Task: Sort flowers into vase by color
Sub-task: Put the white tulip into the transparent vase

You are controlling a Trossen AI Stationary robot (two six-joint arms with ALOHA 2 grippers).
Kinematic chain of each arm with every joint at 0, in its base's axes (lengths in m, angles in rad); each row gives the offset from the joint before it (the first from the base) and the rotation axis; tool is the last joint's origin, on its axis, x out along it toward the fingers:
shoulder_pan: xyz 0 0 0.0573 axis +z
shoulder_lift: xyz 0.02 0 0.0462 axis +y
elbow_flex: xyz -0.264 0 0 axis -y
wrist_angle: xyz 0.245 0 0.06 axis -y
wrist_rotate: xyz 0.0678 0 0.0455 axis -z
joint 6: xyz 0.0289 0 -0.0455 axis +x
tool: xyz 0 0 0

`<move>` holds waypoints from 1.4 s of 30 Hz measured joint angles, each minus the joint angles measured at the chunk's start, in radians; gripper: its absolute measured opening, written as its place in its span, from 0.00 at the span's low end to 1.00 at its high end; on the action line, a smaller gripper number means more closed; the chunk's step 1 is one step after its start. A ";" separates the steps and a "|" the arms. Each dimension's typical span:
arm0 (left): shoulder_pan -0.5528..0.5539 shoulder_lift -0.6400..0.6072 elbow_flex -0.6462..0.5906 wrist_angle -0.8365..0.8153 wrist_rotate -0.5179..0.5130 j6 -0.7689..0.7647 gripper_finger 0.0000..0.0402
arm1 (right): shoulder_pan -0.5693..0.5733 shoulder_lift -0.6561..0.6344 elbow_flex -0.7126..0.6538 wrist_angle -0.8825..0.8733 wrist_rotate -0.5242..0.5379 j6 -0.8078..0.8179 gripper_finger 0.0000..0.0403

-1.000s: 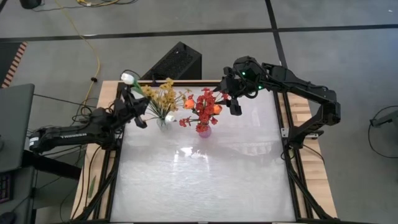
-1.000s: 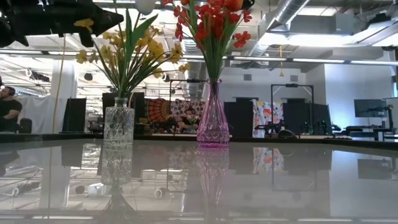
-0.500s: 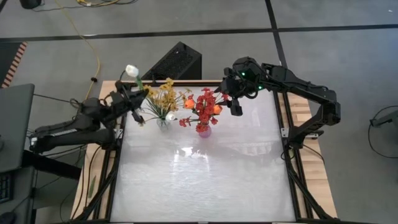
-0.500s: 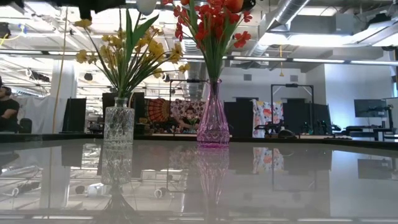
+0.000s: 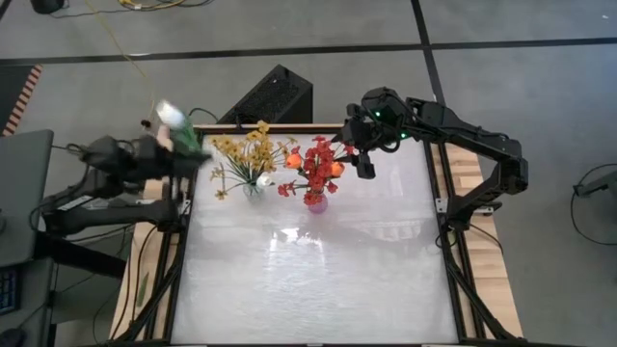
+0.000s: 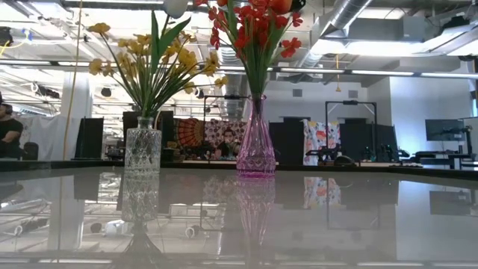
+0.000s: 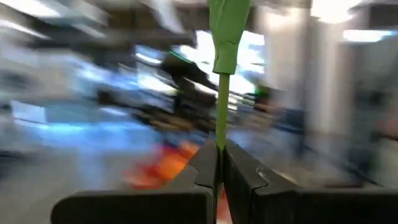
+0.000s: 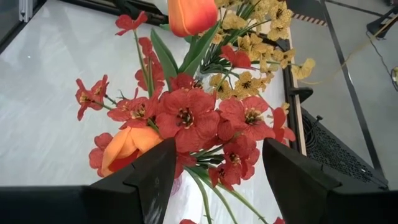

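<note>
My left gripper (image 5: 187, 155) hangs over the table's left edge, shut on a white flower (image 5: 168, 114) with a green stem (image 7: 222, 99). A clear vase (image 6: 143, 153) holds the yellow sprays (image 5: 249, 152) and a white bud (image 5: 262, 180). The pink vase (image 6: 256, 148) holds red flowers (image 8: 186, 118) and orange blooms (image 8: 189, 15). My right gripper (image 8: 217, 186) hovers open above the pink vase, a finger on either side of the red cluster; whether it touches the blooms I cannot tell. My left gripper pinches the white flower's green stem (image 7: 219, 144) between its two fingertips, well below the bloom. The stem stands up beyond the fingers with a leaf (image 7: 229, 28) above them. The flower is lifted clear of the table and the vases.
Both vases stand near the table's far edge on the glossy white top (image 5: 318, 280), whose near part is bare. A black box (image 5: 270, 96) sits beyond the far edge. People and equipment show in the room behind in the low view.
My left gripper has drawn back from beside the clear vase toward the table's left edge and risen, tipping its fingers upward. It has stayed shut on the white flower, which has gone with it and now stands clear of the yellow sprays.
</note>
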 joint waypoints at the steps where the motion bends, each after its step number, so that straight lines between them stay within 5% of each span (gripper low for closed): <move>1: -0.003 0.006 -0.023 0.000 0.081 -0.033 0.00 | 0.000 0.000 0.000 0.001 0.000 0.000 0.66; 8: -0.137 0.095 -0.165 0.132 0.228 -0.121 0.00 | 0.000 0.000 0.000 0.009 0.000 0.011 0.66; 12: -0.239 0.151 -0.174 0.149 0.187 -0.106 0.00 | 0.000 0.000 0.000 0.008 0.000 0.027 0.66; 17: -0.345 0.207 -0.175 0.136 0.033 -0.052 0.00 | 0.000 0.000 0.000 0.009 0.000 0.035 0.66; 25: -0.519 0.195 -0.175 0.059 -0.403 0.102 0.00 | 0.000 0.000 0.000 0.016 0.000 0.039 0.66; 32: -0.537 0.187 -0.175 0.575 -0.385 0.264 0.00 | 0.046 0.000 0.000 0.206 -0.089 0.123 0.66; 35: -0.527 0.212 -0.175 0.839 -0.389 0.373 0.00 | 0.088 -0.004 0.015 0.294 0.011 0.034 0.66; 38: -0.494 0.269 -0.162 1.093 -0.504 0.463 0.00 | 0.093 -0.007 0.048 0.446 0.158 -0.001 0.66; 42: -0.404 0.395 -0.090 1.204 -0.622 0.493 0.00 | 0.059 -0.002 0.060 0.667 0.096 0.127 0.66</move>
